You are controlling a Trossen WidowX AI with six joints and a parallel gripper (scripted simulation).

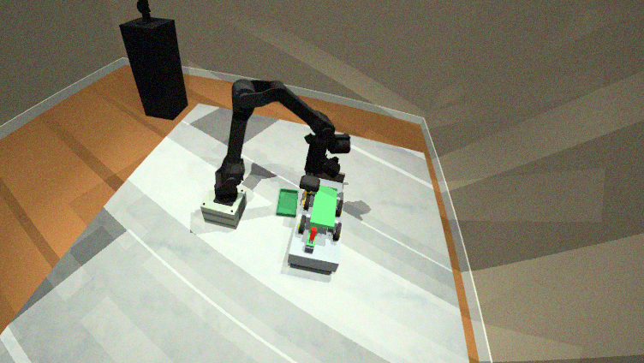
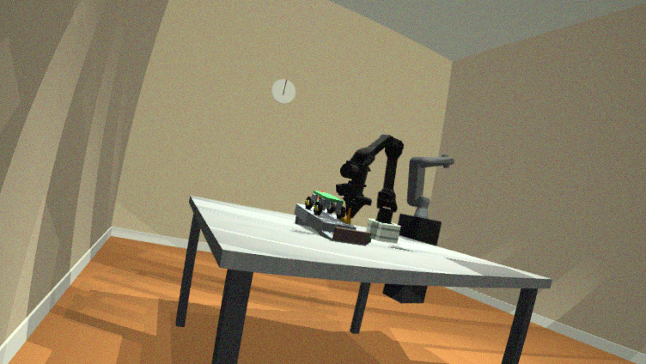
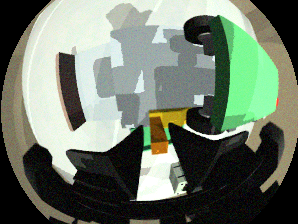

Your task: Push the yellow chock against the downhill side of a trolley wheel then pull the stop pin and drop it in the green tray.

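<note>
The green-topped trolley (image 1: pixel 324 207) (image 2: pixel 327 197) (image 3: pixel 247 75) stands on the grey ramp (image 1: pixel 315 259) (image 3: pixel 195 75). The red-headed stop pin (image 1: pixel 313 234) stands upright at its uphill end. The yellow chock (image 3: pixel 176 116) (image 1: pixel 305 199) sits on the ramp at the downhill side of the tray-side lower wheel, close to it; its black base is mostly hidden, and I cannot tell whether it touches. My gripper (image 3: pixel 155 127) is partly open around the orange handle (image 3: pixel 159 142), with a finger on each side and gaps beside it. The green tray (image 1: pixel 287 202) lies beside the ramp.
A dark brown bar (image 1: pixel 336 176) (image 2: pixel 351 235) (image 3: pixel 68 92) stands across the ramp's low end. The arm's pale base block (image 1: pixel 221 214) (image 2: pixel 383 230) is beyond the tray. The trolley body is right beside my fingers, on the uphill side.
</note>
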